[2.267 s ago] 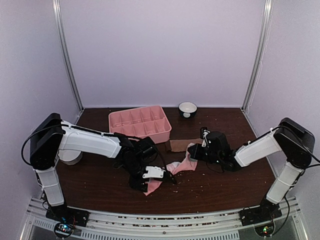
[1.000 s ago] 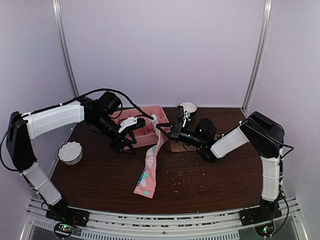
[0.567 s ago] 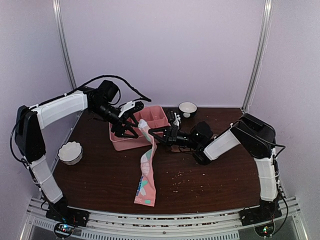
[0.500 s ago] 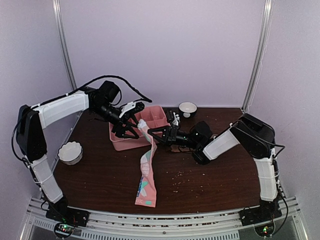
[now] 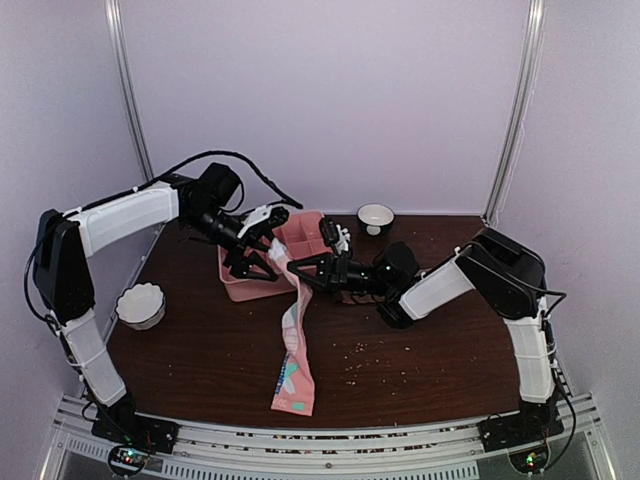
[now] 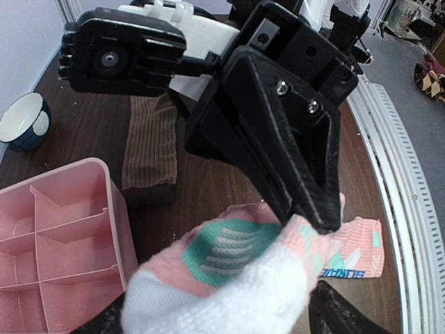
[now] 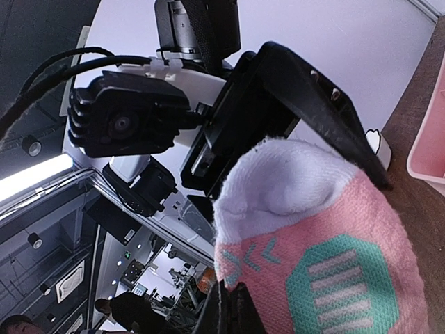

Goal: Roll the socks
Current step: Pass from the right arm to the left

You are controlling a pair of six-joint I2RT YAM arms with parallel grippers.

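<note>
The pink sock with teal and white patches hangs from its top end down to the table near the front. My right gripper is shut on that top end; in the right wrist view its fingertips pinch the sock's edge. My left gripper is at the same end. In the left wrist view its jaws stand wide apart with the sock's white end between them. The tan-brown sock lies flat on the table beyond; the right arm hides it in the top view.
The pink compartmented tray stands at the back, just behind both grippers, and shows in the left wrist view. A small dark-and-white bowl sits at the back. A white scalloped bowl sits at the left. Crumbs dot the table.
The sock went from lying on the table to hanging from the right gripper. That gripper carried its top end leftward to the left gripper, which rose over the tray.
</note>
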